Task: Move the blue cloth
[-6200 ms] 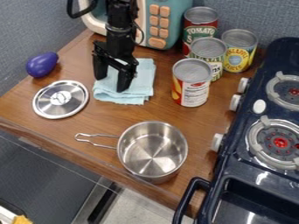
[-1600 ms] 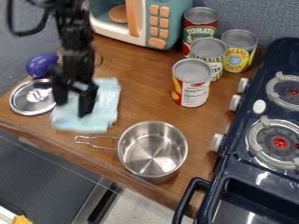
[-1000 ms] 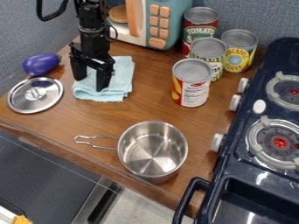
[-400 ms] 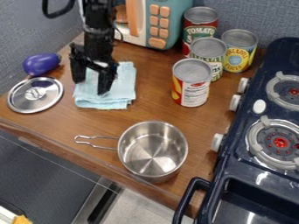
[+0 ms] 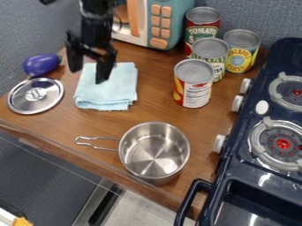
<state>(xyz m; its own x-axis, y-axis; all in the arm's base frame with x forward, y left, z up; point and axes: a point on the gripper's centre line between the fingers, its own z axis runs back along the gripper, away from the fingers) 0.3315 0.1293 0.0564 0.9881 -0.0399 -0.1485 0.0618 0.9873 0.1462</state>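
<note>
Our gripper (image 5: 88,76) hangs wide open at the blue cloth (image 5: 112,92).
We see it lying folded between the lid (image 5: 48,99) and nearest can (image 5: 193,90).

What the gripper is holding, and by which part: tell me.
The gripper holds nothing: its fingers stand apart over the far part of the blue cloth, which lies folded on the counter.

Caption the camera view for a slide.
Gripper open above the folded blue cloth, between lid and cans.
</note>
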